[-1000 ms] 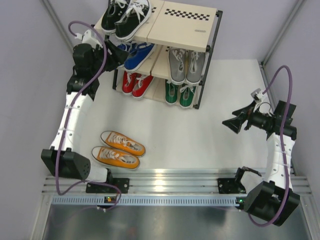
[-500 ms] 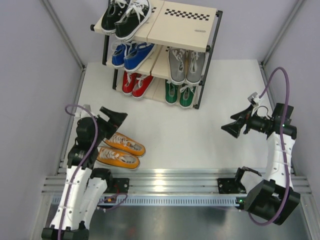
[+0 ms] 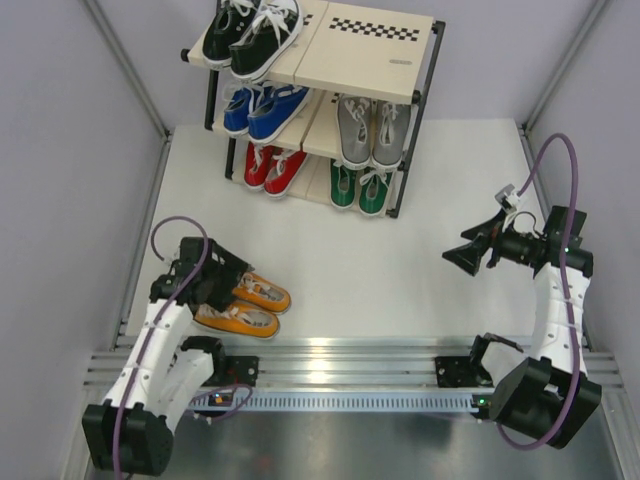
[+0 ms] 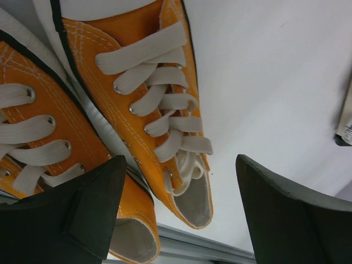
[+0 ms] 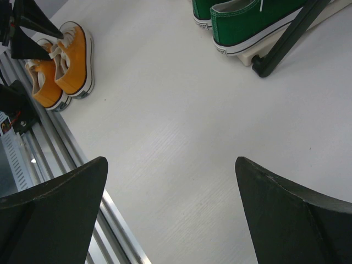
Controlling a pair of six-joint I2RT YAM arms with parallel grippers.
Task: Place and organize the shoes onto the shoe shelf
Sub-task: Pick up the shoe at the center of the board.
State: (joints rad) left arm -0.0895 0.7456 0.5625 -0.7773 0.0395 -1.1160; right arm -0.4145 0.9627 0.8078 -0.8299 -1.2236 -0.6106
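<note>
Orange pair (image 3: 243, 303) is set on the surface (image 3: 350, 270), well in front of the shoe shelf (image 3: 427, 110), whose top-right panel (image 3: 372, 50) is left free. Left gripper (image 4: 181, 159) is held apart over the laces, likely for pickup. Right gripper (image 3: 463, 251) is parked apart, front-right of the shelf.

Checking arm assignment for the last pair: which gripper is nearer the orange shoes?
Left. The left gripper hangs open right over the laces of the orange shoes; the right gripper is open far across the table, near its right edge.
</note>
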